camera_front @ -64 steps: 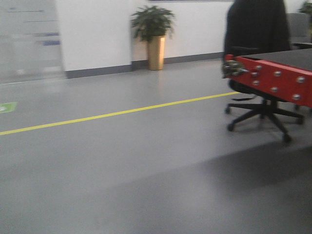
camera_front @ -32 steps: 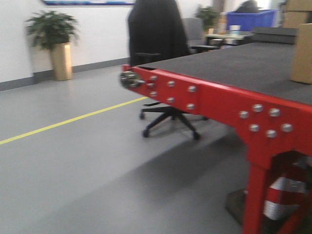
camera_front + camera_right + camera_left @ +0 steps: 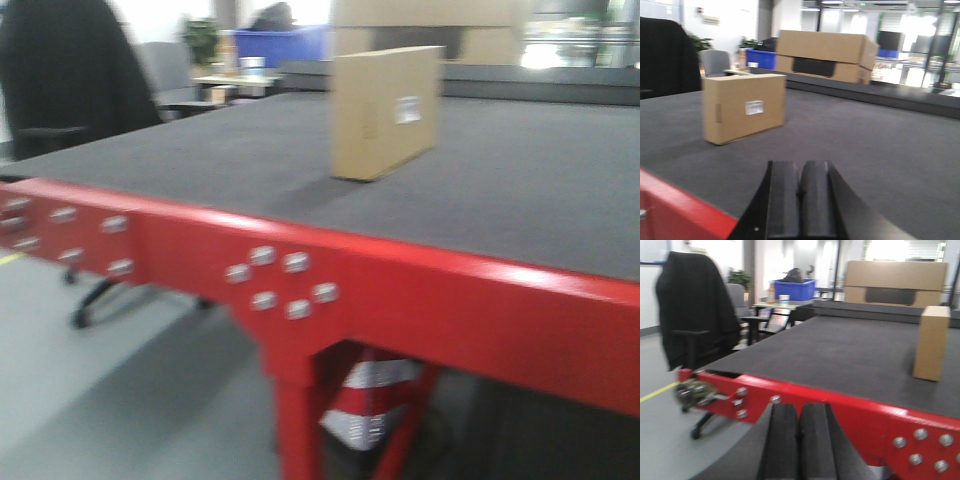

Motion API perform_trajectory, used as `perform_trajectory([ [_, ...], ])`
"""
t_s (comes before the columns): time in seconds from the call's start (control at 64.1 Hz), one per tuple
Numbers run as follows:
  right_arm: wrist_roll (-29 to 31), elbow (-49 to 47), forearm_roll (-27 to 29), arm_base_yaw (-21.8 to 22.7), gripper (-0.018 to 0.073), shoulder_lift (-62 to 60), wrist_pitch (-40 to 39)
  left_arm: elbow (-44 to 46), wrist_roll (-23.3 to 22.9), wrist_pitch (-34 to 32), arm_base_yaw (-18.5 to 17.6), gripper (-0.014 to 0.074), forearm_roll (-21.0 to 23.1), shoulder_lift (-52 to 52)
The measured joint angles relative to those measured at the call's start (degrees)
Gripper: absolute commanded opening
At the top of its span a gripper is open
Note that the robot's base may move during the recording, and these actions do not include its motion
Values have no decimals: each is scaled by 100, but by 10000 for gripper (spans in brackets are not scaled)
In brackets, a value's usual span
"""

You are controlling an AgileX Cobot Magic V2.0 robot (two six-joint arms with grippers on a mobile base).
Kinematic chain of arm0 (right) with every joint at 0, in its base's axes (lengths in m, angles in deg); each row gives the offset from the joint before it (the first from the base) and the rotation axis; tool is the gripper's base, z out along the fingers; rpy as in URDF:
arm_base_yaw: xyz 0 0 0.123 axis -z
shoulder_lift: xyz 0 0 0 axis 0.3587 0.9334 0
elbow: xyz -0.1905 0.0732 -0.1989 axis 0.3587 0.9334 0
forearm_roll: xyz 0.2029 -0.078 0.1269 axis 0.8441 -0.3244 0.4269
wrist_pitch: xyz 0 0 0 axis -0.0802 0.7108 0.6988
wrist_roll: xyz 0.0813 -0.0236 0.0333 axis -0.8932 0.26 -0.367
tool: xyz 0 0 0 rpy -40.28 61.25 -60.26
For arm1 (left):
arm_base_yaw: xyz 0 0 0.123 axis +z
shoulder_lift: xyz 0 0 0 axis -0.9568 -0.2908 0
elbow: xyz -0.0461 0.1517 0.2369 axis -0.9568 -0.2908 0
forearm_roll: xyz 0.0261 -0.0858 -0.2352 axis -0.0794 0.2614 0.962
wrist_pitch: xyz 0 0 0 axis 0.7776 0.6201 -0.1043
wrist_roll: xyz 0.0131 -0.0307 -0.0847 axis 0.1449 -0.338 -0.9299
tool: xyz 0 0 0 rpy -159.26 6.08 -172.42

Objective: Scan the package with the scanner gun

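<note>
The left gripper (image 3: 799,440) has its two black fingers pressed together with nothing between them, and it sits off the table (image 3: 850,407), in front of the red near edge. The right gripper (image 3: 801,195) is likewise closed and empty, above the dark grey surface just inside that red edge. The package (image 3: 744,107), a plain brown cardboard box, stands upright on a narrow side, well in from the near edge. A small white label (image 3: 754,107) shows on its broad face. Stacked cartons (image 3: 825,55) with a dark panel sit along the far edge. An office chair (image 3: 695,310) draped in black stands beside the table's left corner.
</note>
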Motion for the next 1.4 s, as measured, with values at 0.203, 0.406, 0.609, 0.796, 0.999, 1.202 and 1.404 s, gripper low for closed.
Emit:
perform_trajectory([
  [0.203, 0, 0, 0, 0, -168, 0, 0, 0, 0, 0, 0, -111, 0, 0],
  [0.406, 0, 0, 0, 0, -168, 0, 0, 0, 0, 0, 0, -111, 0, 0],
  [0.609, 0, 0, 0, 0, -168, 0, 0, 0, 0, 0, 0, -111, 0, 0],
  [0.796, 0, 0, 0, 0, -168, 0, 0, 0, 0, 0, 0, -111, 0, 0],
  [0.999, 0, 0, 0, 0, -168, 0, 0, 0, 0, 0, 0, -111, 0, 0],
  [1.202, 0, 0, 0, 0, -168, 0, 0, 0, 0, 0, 0, -111, 0, 0],
  [1.404, 0, 0, 0, 0, -168, 0, 0, 0, 0, 0, 0, -111, 0, 0],
])
